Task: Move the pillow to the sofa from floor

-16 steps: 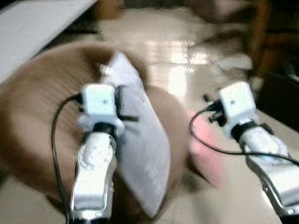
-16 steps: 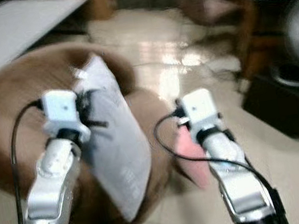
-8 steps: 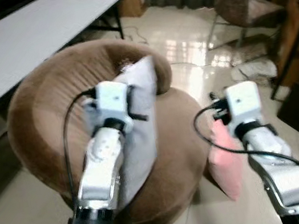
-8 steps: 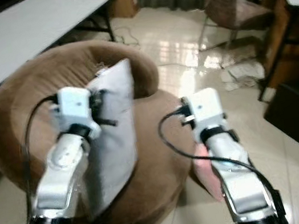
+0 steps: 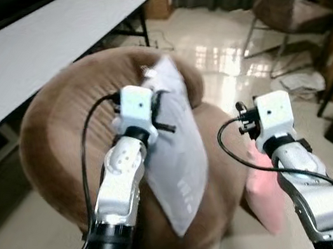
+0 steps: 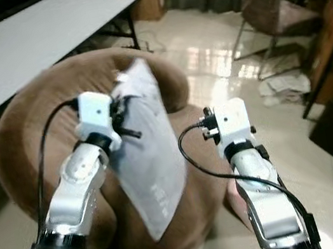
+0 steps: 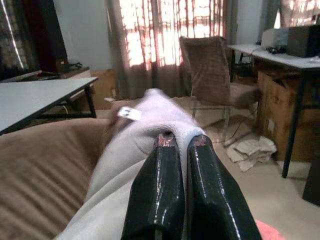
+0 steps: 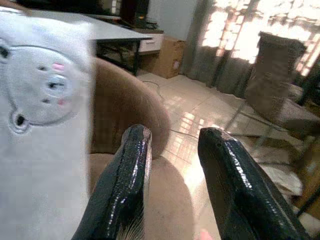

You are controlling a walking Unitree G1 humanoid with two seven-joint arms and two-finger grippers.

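- Big round brown sofa right ahead, with a white table behind it on the left.
- The white pillow hangs upright over the sofa's seat, clear of the floor; whether its lower corner touches the cushion is hard to tell.
- A pink pillow leans at the sofa's foot, on the tiled floor.
- Left gripper has its fingers pressed together on the white pillow's top edge.
- Right gripper is spread, holding nothing, just beside the white pillow.

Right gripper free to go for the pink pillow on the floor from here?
Probably yes: the right gripper is open and empty, and the pink pillow leans by the sofa just below that arm.
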